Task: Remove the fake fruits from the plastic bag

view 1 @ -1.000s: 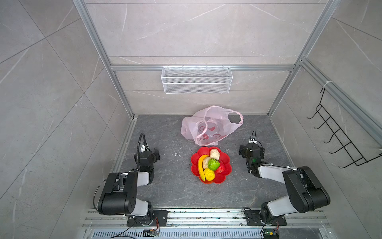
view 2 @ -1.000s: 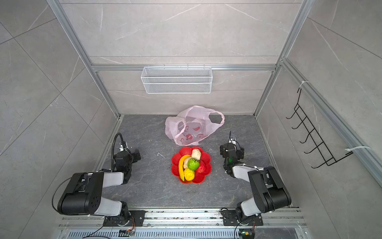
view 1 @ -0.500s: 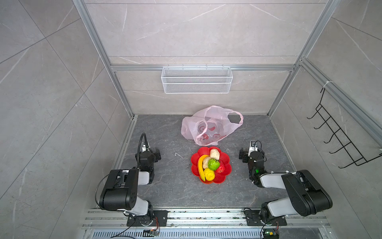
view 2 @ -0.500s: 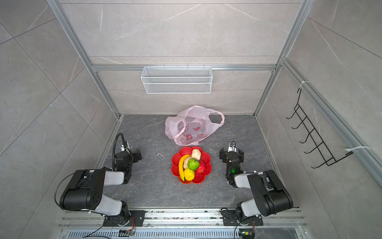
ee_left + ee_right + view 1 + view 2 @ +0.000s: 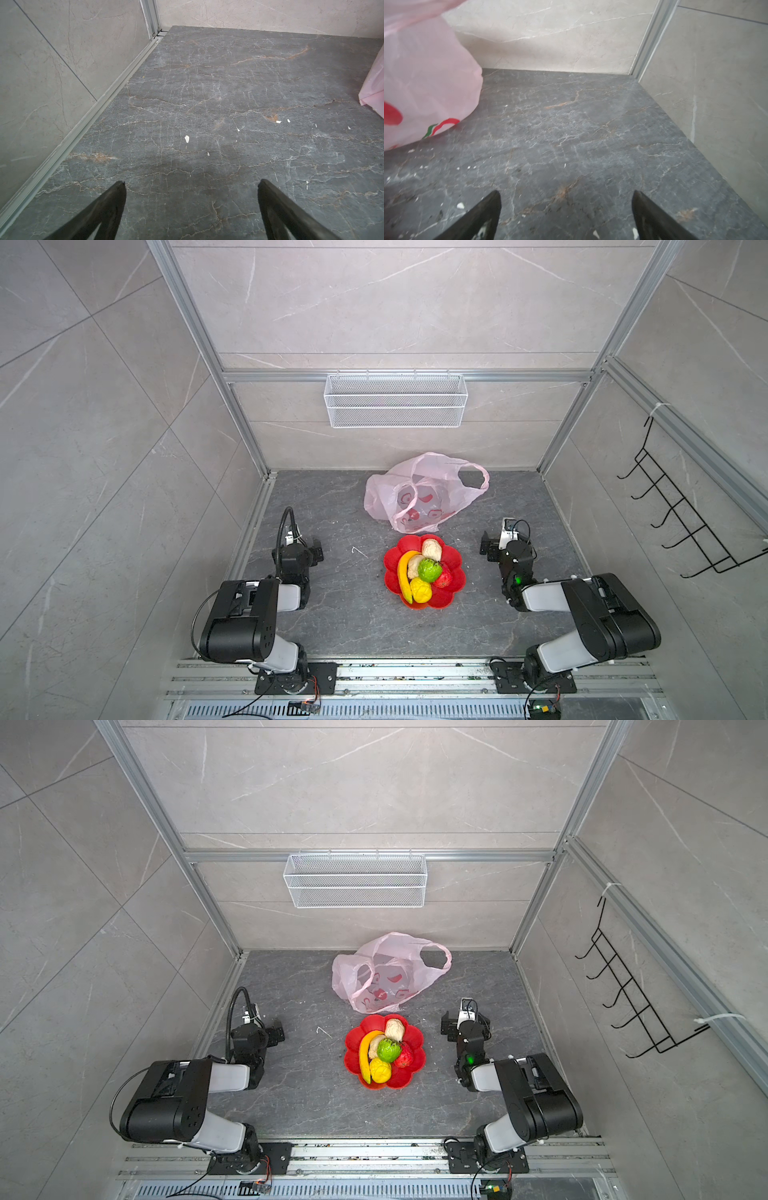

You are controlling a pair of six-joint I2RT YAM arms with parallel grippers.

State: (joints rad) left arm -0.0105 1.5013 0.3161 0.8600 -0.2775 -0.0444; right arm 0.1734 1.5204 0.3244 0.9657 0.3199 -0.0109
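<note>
Grey marble floor point(image 5: 353, 614), tiled walls. Plastic bag point(image 5: 424, 493): contents unclear, cropped in both wrist views. Left gripper point(image 5: 191, 181), right gripper point(image 5: 566, 192): jaws wide apart, empty, touching nothing.

The right tool point(image 5: 566, 193) is drawn back slightly toward its own base, and its arm is folded in tighter.

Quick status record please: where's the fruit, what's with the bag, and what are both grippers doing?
fake fruits: six pieces, all piled in the red dish
plastic bag: lying just beyond the dish, no fruit visible inside
left gripper: open, empty, over bare tabletop
right gripper: open, empty, near the bag, not touching
task: looks done
</note>
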